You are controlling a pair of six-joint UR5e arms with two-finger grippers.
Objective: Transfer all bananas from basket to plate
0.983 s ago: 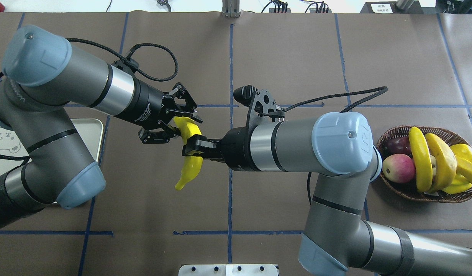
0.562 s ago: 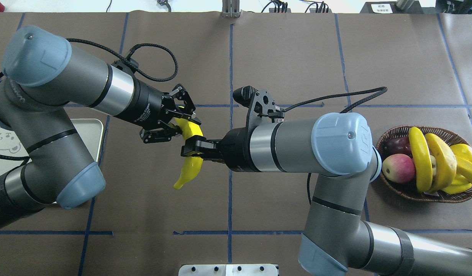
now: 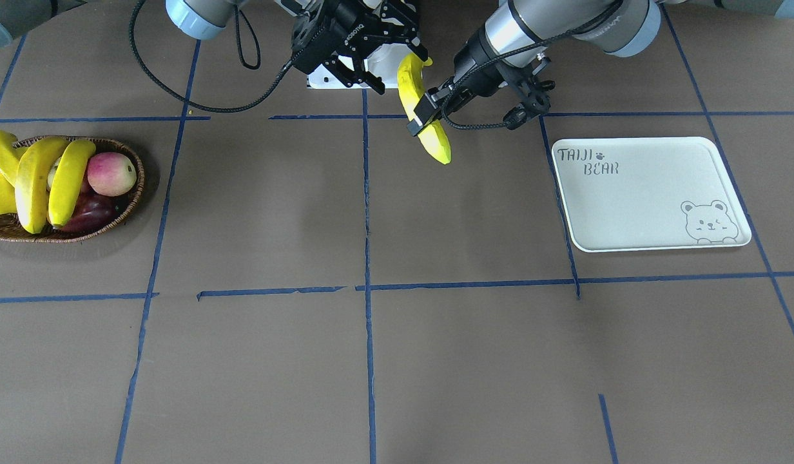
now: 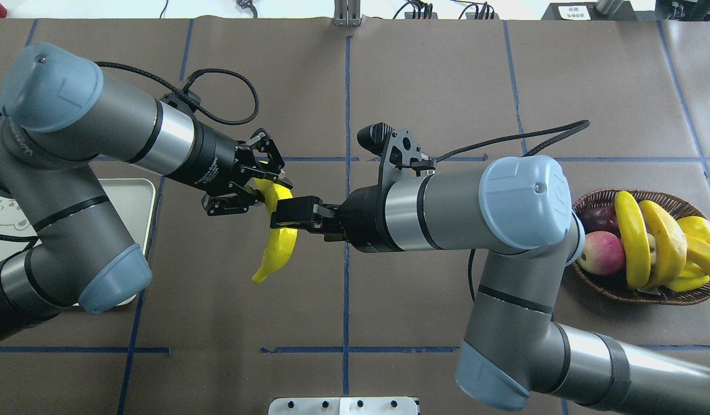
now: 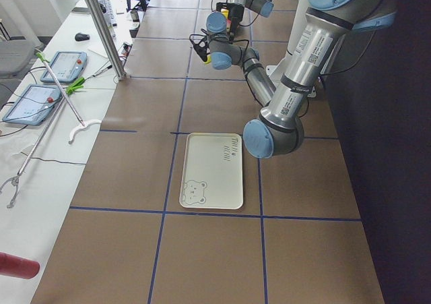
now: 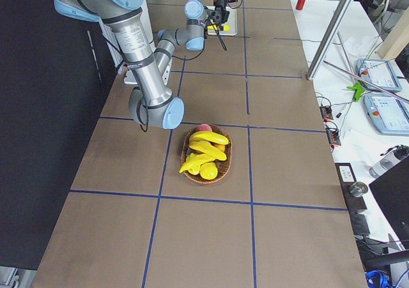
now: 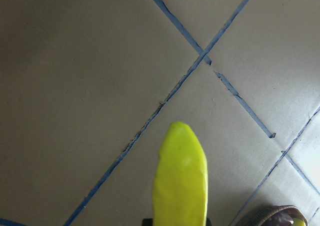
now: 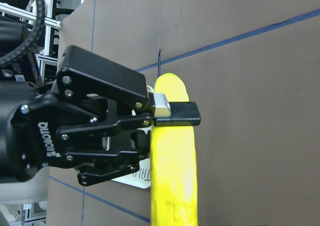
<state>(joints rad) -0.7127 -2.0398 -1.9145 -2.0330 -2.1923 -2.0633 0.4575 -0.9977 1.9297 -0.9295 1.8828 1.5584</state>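
Note:
A yellow banana [image 4: 276, 248] [image 3: 437, 140] hangs above the table's middle. My left gripper [image 4: 267, 187] [image 3: 425, 111] is shut on it; the right wrist view shows one left finger pad [image 8: 176, 114] pressed across the banana [image 8: 172, 181]. My right gripper [image 4: 284, 214] [image 3: 400, 67] stands open around the same banana, one finger off its side. More bananas [image 4: 633, 242] [image 3: 33, 183] lie in the wicker basket [image 4: 617, 297] [image 3: 62, 237] at the robot's right. The cream plate [image 3: 629, 200] [image 4: 135, 202] at the robot's left carries nothing.
A red-green fruit [image 4: 600, 253] and a dark purple fruit [image 4: 598, 219] share the basket. Blue tape lines grid the brown table cover. A white mounting block [image 4: 343, 405] sits at the table's near edge. Bare cover lies between the banana and the plate.
The left gripper and the banana have shifted a little toward the plate side. The right gripper's finger no longer moves with the banana; it has let go.

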